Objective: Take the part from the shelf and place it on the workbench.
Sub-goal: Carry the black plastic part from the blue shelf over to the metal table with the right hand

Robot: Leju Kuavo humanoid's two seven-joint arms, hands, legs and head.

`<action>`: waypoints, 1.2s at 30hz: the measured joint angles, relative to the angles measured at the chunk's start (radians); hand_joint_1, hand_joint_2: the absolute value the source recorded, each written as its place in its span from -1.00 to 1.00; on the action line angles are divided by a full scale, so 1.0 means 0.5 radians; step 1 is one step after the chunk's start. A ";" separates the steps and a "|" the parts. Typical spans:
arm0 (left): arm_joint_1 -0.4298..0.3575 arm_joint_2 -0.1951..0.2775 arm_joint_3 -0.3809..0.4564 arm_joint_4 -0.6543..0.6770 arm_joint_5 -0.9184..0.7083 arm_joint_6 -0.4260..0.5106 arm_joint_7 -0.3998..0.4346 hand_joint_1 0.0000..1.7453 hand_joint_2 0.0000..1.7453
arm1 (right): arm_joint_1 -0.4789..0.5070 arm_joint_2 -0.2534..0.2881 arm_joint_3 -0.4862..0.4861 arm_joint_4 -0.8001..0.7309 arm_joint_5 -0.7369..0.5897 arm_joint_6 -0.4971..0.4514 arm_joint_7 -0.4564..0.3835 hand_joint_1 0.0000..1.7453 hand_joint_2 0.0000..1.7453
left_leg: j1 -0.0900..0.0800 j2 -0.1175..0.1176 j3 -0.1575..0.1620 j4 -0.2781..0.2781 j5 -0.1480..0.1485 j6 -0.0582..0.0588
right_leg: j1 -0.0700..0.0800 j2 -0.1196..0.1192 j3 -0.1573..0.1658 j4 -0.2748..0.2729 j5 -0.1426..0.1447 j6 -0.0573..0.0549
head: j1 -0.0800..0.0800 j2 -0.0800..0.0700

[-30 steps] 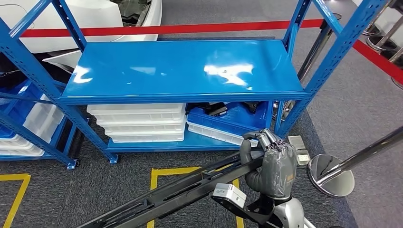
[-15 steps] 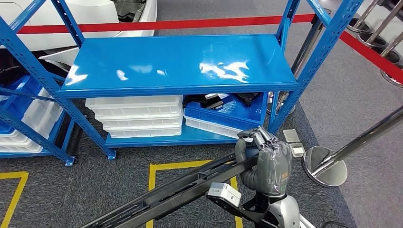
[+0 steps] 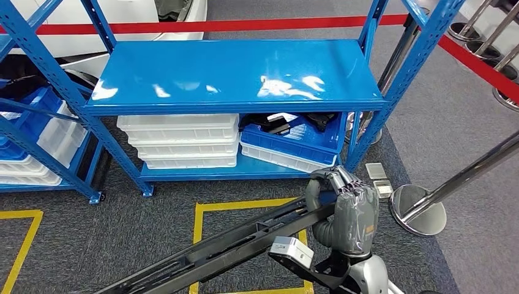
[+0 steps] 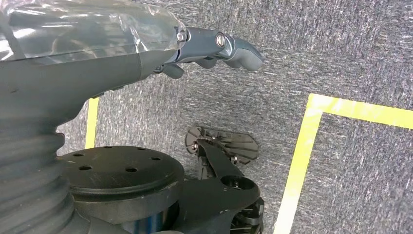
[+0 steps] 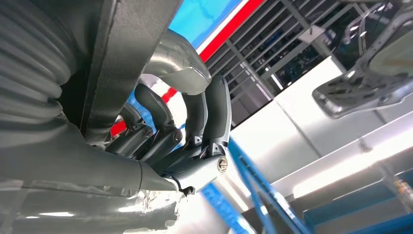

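The right hand [image 3: 343, 205] grips one end of the long black part [image 3: 226, 248], which slants low in front of the blue shelf [image 3: 238, 79], above the grey carpet [image 3: 153, 220]. The left hand [image 4: 214, 48] hangs over the carpet, holding nothing, fingers loosely apart.

No readable text, labels, brand names or numbers anywhere — a small orange mark on the right hand [image 3: 349, 211] is too blurred to read.

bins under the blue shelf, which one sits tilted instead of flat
The blue bin on the right, holding dark parts: it rests slanted on a white tray. The white trays stacked on the left lie flat.
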 joint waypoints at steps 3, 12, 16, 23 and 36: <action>0.000 0.000 0.000 0.001 0.000 0.000 -0.001 -1.00 1.00 | 0.000 0.000 -0.001 0.000 0.000 0.000 0.000 1.00 1.00 | 0.003 0.000 -0.002 -0.001 0.008 -0.012 | 0.004 0.003 -0.008 0.003 0.014 -0.012 | -0.002 0.000; 0.002 -0.005 0.000 0.035 0.000 -0.013 -0.011 -1.00 1.00 | 0.008 0.026 -0.011 -0.001 -0.158 0.000 -0.106 1.00 1.00 | 0.019 -0.010 -0.046 0.395 -0.264 -0.087 | -0.007 -0.007 -0.154 0.020 0.135 -0.082 | -0.037 0.000; 0.001 -0.007 0.000 0.040 -0.002 -0.017 -0.013 -1.00 1.00 | 0.017 0.064 -0.044 -0.007 -0.307 0.000 -0.217 1.00 1.00 | 0.014 -0.014 0.187 -0.024 -0.146 -0.055 | 0.002 -0.005 -0.184 0.053 0.148 -0.052 | -0.037 0.000; 0.000 -0.019 0.001 0.051 -0.013 -0.022 -0.015 -1.00 1.00 | 0.052 0.117 -0.120 -0.014 -0.460 0.000 -0.374 1.00 1.00 | 0.016 0.002 0.124 -0.046 -0.073 0.030 | -0.010 0.002 -0.314 0.368 -0.077 0.016 | -0.012 0.000; -0.002 -0.031 0.001 0.074 -0.039 -0.037 -0.016 -1.00 1.00 | 0.130 0.241 -0.273 -0.025 -0.646 -0.001 -0.570 1.00 1.00 | 0.004 -0.002 0.021 0.046 -0.073 -0.055 | -0.003 -0.001 -0.051 -0.023 0.088 -0.067 | -0.012 0.000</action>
